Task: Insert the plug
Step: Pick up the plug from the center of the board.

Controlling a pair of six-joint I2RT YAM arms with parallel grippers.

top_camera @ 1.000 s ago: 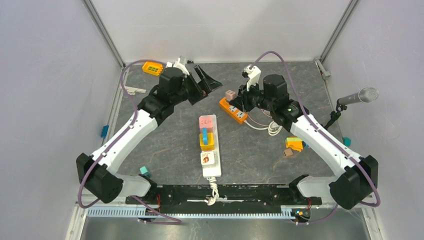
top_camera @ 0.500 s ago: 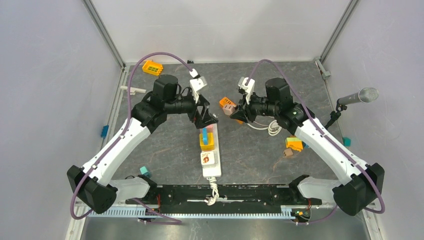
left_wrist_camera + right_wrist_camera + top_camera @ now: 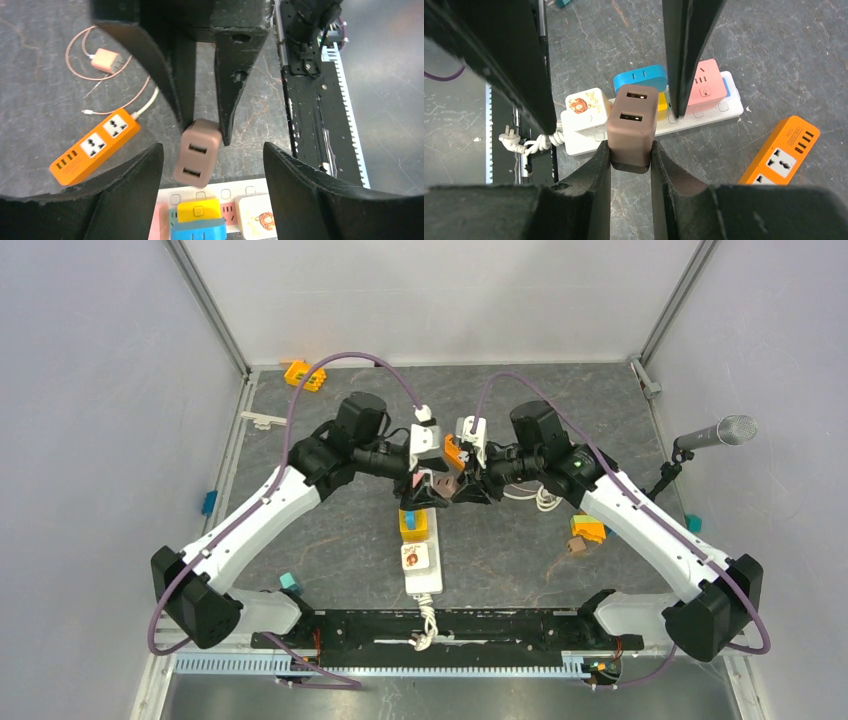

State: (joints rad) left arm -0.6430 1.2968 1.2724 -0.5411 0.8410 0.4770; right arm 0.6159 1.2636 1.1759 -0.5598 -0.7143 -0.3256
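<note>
brown plastic with two usb slots on its face: the brown plug (image 3: 633,120) is clamped between the fingers (image 3: 599,170) of the right gripper (image 3: 631,150), which bite on its lower sides. it hangs tilted in the air above the white power strip (image 3: 729,107) and is not seated in any socket. its prongs are out of sight. the left gripper (image 3: 211,147) faces it from the other side with its jaws spread wide. one finger (image 3: 127,192) stands on either side of the plug and neither touches it, so this gripper holds nothing.

on the white power strip, counting from its cord end, sit a white cartoon plug (image 3: 583,111), then a yellow plug (image 3: 199,210) and a blue plug (image 3: 640,79) together, then a pink plug (image 3: 706,85) at the end away from the cord. seen from above, both grippers meet over that far end of the strip with the brown plug between them.

an orange power strip (image 3: 95,145) lies on the grey table (image 3: 330,530) just beyond the white power strip's far end, apart from it. a pink charger (image 3: 105,60) with a thin looped cable lies farther out past that. a microphone (image 3: 715,432) on a small stand is well off to the side of the white power strip, by the wall.
</note>
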